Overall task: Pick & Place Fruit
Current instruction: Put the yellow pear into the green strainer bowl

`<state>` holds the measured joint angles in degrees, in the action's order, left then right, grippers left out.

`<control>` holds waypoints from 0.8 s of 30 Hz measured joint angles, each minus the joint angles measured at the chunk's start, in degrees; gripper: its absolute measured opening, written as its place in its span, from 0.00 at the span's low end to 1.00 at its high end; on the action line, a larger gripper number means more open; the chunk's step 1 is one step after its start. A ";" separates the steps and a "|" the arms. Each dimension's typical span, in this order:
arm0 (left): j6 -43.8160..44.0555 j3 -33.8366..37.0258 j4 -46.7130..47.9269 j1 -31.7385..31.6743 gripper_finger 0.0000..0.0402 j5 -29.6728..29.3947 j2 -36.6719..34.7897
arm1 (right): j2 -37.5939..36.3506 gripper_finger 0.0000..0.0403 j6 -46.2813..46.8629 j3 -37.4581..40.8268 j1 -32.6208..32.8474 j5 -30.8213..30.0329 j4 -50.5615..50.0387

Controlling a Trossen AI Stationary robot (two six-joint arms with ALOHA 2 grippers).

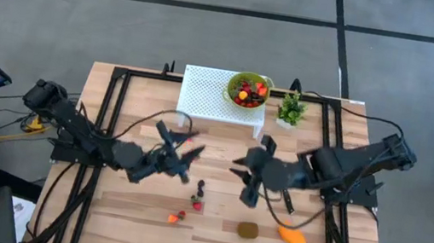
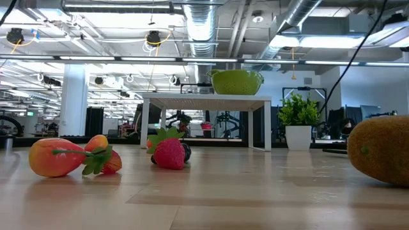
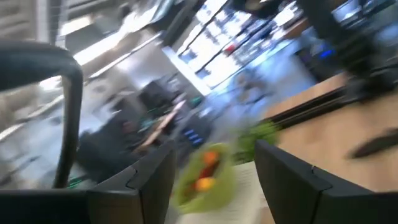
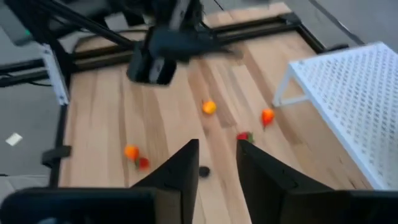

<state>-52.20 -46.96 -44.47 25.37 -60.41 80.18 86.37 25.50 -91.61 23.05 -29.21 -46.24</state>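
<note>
Apparently mid-sort: green bowl (image 1: pixel 247 90) on white rack (image 1: pixel 204 94) holds fruit already; left gripper (image 1: pixel 187 155) open, empty; right gripper (image 4: pixel 217 163) jaws narrowly parted, nothing between.

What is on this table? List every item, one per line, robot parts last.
Light wooden table: one, tan, under everything.
White perforated stand: one, white, far edge, centre.
Round bowl holding fruit: one, lime green, on the stand.
Small potted plant: one, green in a white pot, beside the stand.
Small berry-like fruit pieces: several, red, orange and dark, loose mid-table.
Oval kiwi: one, brown, near edge.
Mango: one, orange-yellow, beside the kiwi.
Left gripper: one, dark, open and empty, above mid-table.
Right gripper: one, dark, narrow gap, empty, facing the left.
</note>
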 joint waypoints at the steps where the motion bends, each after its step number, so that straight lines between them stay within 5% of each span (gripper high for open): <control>1: 2.12 0.89 0.40 0.93 0.52 1.23 0.00 | 0.16 0.24 0.03 -0.07 0.92 -0.73 0.31; 14: 42.41 11.01 3.22 6.64 0.52 13.74 0.00 | 6.62 0.25 1.34 0.11 4.75 -0.87 -6.16; 24: 62.12 11.83 24.55 6.19 0.52 14.22 0.00 | 8.59 0.30 -0.22 0.11 1.41 -0.74 -8.17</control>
<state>9.93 -35.14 -19.93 31.57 -46.18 80.18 94.96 25.28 -91.50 24.46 -29.95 -54.41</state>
